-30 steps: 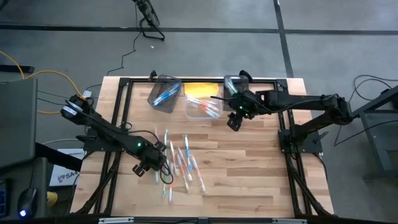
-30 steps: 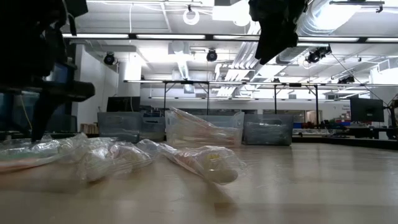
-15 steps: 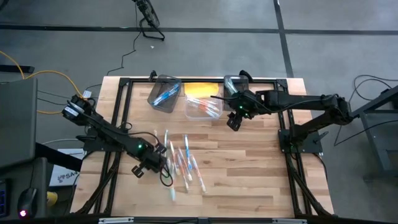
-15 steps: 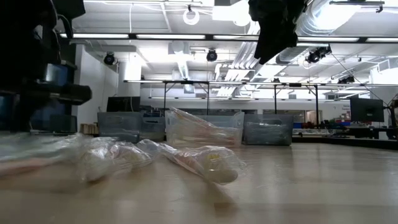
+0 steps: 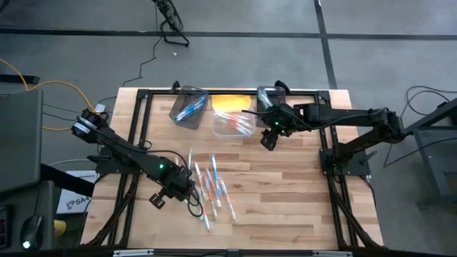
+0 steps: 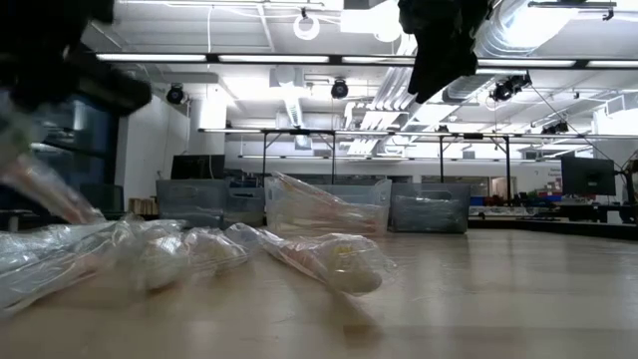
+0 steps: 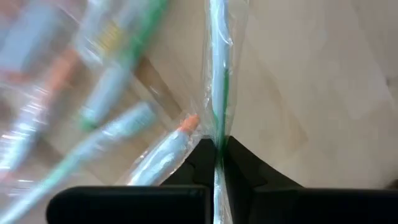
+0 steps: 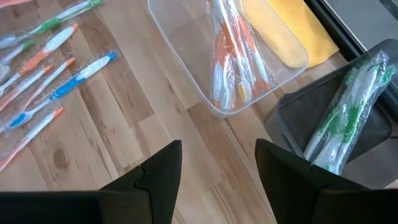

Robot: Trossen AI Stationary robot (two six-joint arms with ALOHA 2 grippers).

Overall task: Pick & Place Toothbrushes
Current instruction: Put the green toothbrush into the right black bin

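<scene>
One wrapped green toothbrush sat pinched in my left end effector, closed on the wrapper's seam at the left edge of the loose pile on the worktop, likely so I could lift it clear. My right end effector hung with fingers apart by the clear bin of orange brushes and the dark bin of green ones. "SA4" was legible on the white box at left.

Left end effector low over the table, fingers pinched together; right end effector raised, fingers parted.
</scene>
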